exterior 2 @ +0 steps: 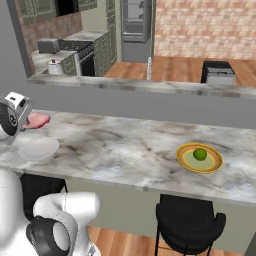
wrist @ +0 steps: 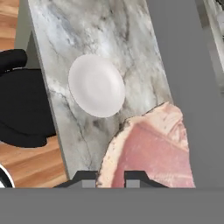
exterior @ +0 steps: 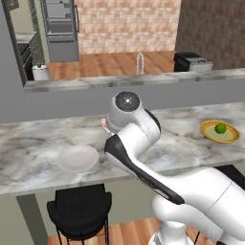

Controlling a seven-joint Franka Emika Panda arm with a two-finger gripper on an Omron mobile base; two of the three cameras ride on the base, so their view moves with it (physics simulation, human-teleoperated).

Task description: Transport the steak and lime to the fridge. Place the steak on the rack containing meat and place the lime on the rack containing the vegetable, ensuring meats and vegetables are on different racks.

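In the hand view my gripper (wrist: 110,178) is shut on the steak (wrist: 151,151), a pink slab with redder patches, held above the marble counter (wrist: 118,35). From the left base a pink corner of the steak (exterior: 104,124) peeks out beside the hand; from the right base the steak (exterior 2: 38,120) sticks out to the right of the hand. The lime (exterior: 220,128) (exterior 2: 200,153) sits on a yellow plate (exterior: 229,136) (exterior 2: 212,165) at the counter's right. The fridge (exterior: 60,28) (exterior 2: 136,22) stands far back across the kitchen.
An empty white plate (exterior: 77,159) (exterior 2: 37,148) (wrist: 96,85) lies on the counter under and beside the hand. A raised grey ledge (exterior: 143,79) runs behind the counter. Black stools (exterior: 79,210) (exterior 2: 187,225) stand at the counter's near edge.
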